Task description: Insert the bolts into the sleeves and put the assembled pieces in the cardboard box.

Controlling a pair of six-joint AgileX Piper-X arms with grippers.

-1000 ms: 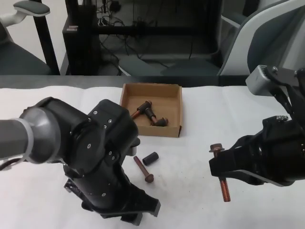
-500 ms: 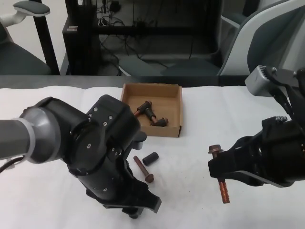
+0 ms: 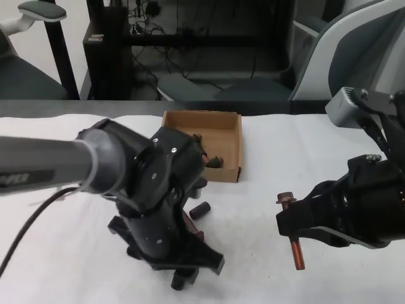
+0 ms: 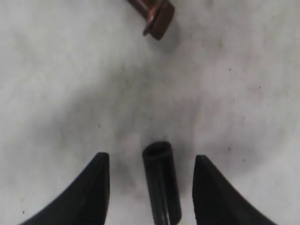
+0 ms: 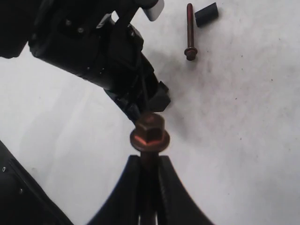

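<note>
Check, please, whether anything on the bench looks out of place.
Nothing stands out. The right gripper holds a bolt upright, the left gripper straddles a sleeve lying flat, and assembled pieces sit in the cardboard box.

A sleeve (image 4: 161, 183) is seen between the spread fingers of the left claw (image 4: 151, 161), with a small gap left on each side. Ahead of that claw, bare white cloth (image 4: 70, 84) is found, then a loose bolt (image 4: 158, 18). Just ahead of the right claw (image 5: 149, 161) and its gripped bolt (image 5: 150, 133), the way is blocked by the left arm (image 5: 89, 42).
</note>
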